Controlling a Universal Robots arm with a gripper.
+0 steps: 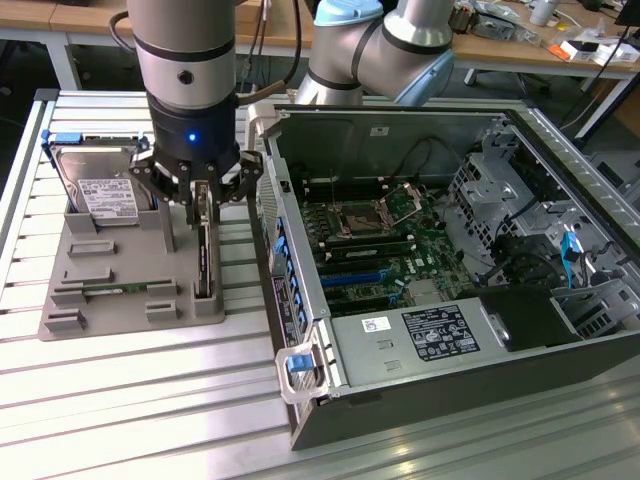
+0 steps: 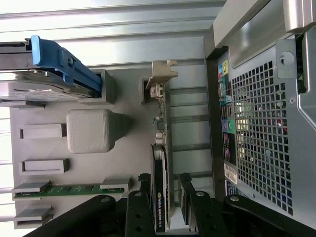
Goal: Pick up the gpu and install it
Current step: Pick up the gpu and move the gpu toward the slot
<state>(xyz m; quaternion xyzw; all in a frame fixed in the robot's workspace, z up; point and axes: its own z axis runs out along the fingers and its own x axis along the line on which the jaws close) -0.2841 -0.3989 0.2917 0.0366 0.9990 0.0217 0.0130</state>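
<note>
Grey tray (image 1: 115, 265) holds gpu (image 2: 159, 200) on edge; gripper (image 2: 165, 180) part open astride it, nothing gripped yet. Pick-up stage; nxt needs square squeeze.

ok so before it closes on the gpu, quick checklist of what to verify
1. Gripper open: ok.
2. Jaws stand one on each side of the gpu: ok.
3. Gpu standing on edge in the grey holder: ok.
4. Gripper clear of the hard drive and memory stick: ok.
5. Computer case open, motherboard exposed: ok.
6. Jaws low enough for a firm hold: cannot tell.
</note>
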